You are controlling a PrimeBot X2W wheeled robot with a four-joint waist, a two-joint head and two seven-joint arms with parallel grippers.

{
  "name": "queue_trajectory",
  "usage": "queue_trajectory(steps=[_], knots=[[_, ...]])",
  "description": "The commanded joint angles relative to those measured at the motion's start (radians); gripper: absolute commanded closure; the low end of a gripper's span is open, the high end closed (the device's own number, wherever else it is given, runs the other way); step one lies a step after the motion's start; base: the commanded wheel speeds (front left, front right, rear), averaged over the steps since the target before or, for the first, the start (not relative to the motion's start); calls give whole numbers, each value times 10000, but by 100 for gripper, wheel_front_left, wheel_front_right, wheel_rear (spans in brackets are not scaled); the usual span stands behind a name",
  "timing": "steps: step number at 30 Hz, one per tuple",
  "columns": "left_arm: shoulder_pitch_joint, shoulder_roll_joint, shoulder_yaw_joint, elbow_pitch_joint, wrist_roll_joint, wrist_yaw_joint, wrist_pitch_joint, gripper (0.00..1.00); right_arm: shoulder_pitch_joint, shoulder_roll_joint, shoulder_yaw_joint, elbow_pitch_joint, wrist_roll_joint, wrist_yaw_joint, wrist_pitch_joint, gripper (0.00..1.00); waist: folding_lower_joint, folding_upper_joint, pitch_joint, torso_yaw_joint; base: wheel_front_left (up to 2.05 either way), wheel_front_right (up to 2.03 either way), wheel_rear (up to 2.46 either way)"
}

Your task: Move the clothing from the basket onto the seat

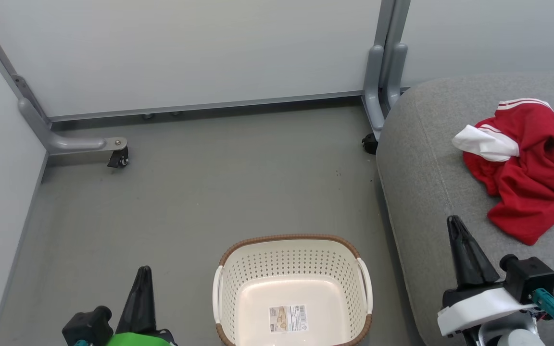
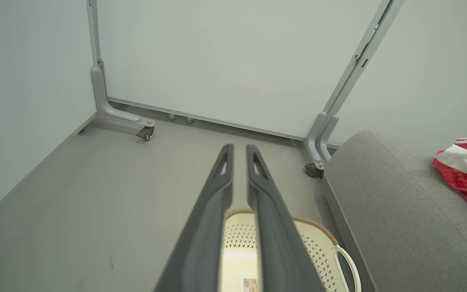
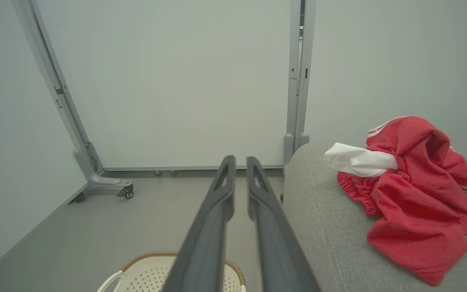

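I read the clothing (image 1: 527, 168) as heaped on the seat (image 1: 421, 182). The basket (image 1: 291, 239) holds nothing, so I judge the transfer complete. The left gripper (image 1: 144, 271) and right gripper (image 1: 453, 223) flank the basket, fingers nearly pressed together, gripping nothing: a parked posture.

crumpled red clothing (image 1: 532, 178) lies on grey seat (image 1: 426, 192), cream basket (image 1: 286, 238) upright beside it.
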Motion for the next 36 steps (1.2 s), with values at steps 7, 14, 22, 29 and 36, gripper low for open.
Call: queue_trajectory(steps=[7, 14, 22, 29, 36], knots=[[-226, 14, 228, -95, -1372, -73, 404, 100, -214, 33, -177, 50, 1605, 0, 396, 100, 0, 0, 19, -52, 0, 0, 0], [-389, 24, 406, -98, -2433, -130, 722, 100, -340, 73, -310, 165, 2847, -1, 719, 100, 0, 0, 37, -97, 0, 0, 0], [-559, 34, 597, -105, -3563, -192, 1063, 100, -471, 117, -455, 288, 4170, -1, 1062, 100, 0, 0, 57, -149, 0, 0, 0], [-687, 41, 755, -109, -4470, -240, 1339, 100, -569, 156, -568, 390, 5243, -1, 1342, 100, 0, 0, 75, -195, 0, 0, 0], [-808, 48, 900, -114, -5334, -290, 1600, 100, -672, 189, -678, 483, 6247, -1, 1606, 100, 0, 0, 92, -241, 0, 0, 0]])
